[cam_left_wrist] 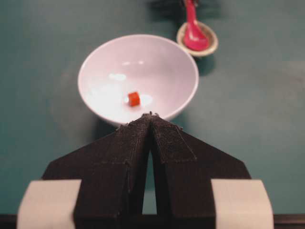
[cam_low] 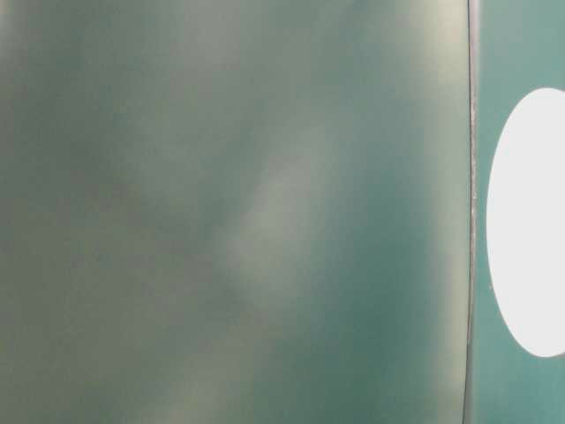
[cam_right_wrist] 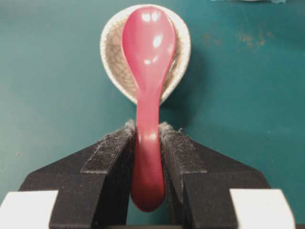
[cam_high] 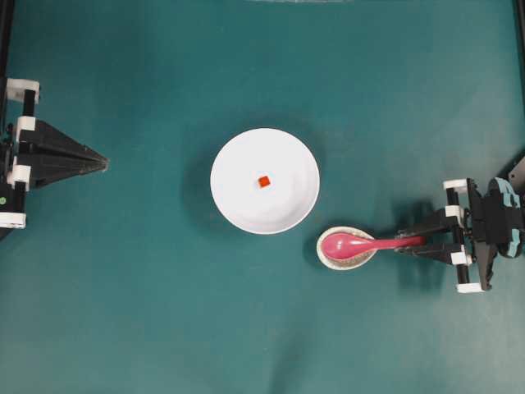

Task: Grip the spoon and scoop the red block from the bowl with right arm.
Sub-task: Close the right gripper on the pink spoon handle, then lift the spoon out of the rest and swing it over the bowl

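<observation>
the right gripper (cam_right_wrist: 147,138) had closed on the glossy pink-red spoon's (cam_right_wrist: 148,71) handle, which pointed straight away toward the small dish.

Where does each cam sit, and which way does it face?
Overhead: straight down on the table; both arms at the edges, bowl central.
Table-level: blurred green, one white oval at right; no robot visible.
Left wrist: behind the shut left pincer, facing the bowl with the red block.
Right wrist: behind the right pincer, fingers against the spoon handle.
Shared: spoon and small dish in overhead and both wrist views.
</observation>
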Robot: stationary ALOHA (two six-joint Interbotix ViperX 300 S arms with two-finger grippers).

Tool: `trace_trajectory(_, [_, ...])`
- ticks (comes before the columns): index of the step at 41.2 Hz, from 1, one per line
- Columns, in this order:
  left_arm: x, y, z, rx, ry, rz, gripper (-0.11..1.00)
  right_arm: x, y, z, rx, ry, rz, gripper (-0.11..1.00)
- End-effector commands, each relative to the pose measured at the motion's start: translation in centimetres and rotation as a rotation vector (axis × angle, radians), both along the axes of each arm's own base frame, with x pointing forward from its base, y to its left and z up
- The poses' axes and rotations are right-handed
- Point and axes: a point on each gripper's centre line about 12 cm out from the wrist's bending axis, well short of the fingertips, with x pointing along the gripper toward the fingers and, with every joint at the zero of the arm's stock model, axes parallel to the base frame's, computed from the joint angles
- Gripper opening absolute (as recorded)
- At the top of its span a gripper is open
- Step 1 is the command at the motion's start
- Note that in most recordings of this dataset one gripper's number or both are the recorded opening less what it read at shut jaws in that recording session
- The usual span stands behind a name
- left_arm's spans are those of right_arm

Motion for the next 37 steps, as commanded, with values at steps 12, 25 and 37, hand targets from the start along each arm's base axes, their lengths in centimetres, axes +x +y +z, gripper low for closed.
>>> trace_trajectory(12, [0.3, 0.0, 0.9, 0.003, -0.012, 0.001, 0.00, 0.5, 0.3, 0.4, 0.022, -0.027, -0.002, 0.25])
trace_trajectory(25, [0.3, 0.0, 0.8, 0.005, -0.008, 0.001, 0.00, 1.0, 0.8, 1.8, 0.071, -0.068, -0.001, 0.25])
trace_trajectory(37, [0.2, 0.0, 0.5, 0.005, 0.015, 0.001, 0.00, 1.4, 0.2, 4.3, 0.146, -0.082, -0.030, 0.24])
